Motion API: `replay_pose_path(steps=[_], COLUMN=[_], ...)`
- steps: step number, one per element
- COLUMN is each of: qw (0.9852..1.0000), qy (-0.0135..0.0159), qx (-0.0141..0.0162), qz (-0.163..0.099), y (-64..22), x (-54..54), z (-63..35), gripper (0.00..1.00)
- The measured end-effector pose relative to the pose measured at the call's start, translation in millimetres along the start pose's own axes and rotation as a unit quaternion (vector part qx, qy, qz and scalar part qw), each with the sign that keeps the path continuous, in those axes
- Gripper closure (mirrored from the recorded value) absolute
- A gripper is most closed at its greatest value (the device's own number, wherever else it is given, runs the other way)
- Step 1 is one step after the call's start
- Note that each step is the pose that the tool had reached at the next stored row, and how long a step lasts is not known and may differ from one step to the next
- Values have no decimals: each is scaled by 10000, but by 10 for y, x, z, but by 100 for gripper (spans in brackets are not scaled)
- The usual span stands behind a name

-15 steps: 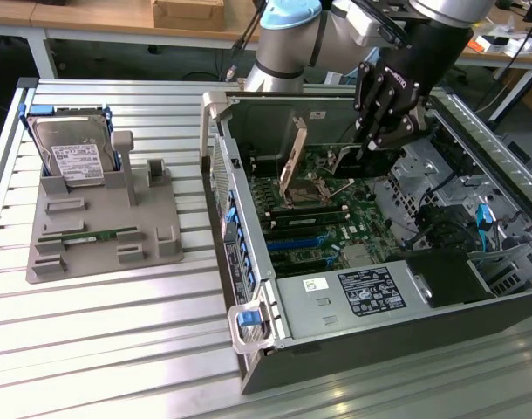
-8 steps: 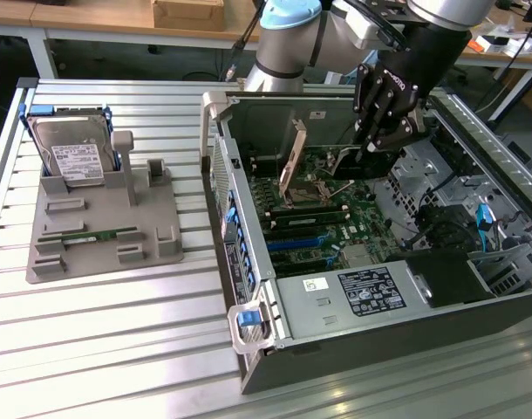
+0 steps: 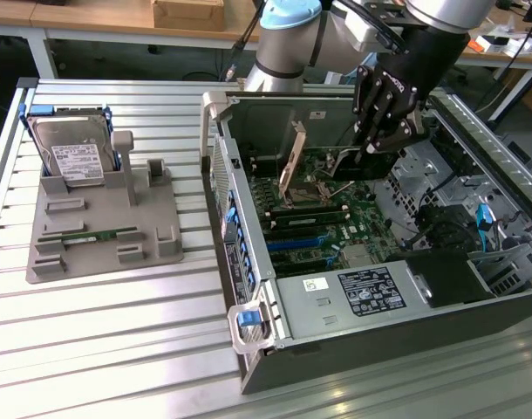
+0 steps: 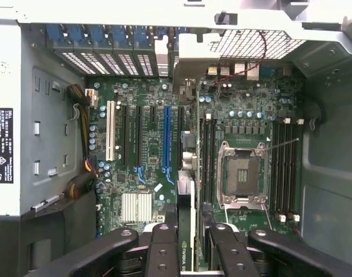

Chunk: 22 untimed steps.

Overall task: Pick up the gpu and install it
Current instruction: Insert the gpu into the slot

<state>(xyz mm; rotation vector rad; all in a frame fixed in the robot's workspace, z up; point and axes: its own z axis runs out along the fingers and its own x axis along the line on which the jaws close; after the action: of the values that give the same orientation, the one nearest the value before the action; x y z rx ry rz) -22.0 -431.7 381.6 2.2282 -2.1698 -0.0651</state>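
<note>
Holding one gpu [image 4: 186,225] edge-on in my claw [image 4: 186,245], I'm hovering over the motherboard [image 4: 233,104] inside the open computer case [image 3: 248,262]. Four black fingers [image 4: 162,248] are clamped around the thin card, two on each side, and it hangs above the board, just beside the one long blue slot [image 4: 167,138]. I count one bare processor socket [image 4: 240,174] close by the card, on the side away from the blue slot. Outside the case, on the table [image 3: 118,340], sits one grey fixture tray [image 3: 92,253]; it carries one hard drive [image 3: 71,155] standing upright and one green memory stick [image 3: 96,236] lying flat.
</note>
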Motion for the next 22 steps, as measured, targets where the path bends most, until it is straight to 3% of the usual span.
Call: replay_pose_path(steps=[22], qw=[10000], qy=[0], qx=[0], qz=[0], y=[3], x=[54], z=[72], gripper=[74])
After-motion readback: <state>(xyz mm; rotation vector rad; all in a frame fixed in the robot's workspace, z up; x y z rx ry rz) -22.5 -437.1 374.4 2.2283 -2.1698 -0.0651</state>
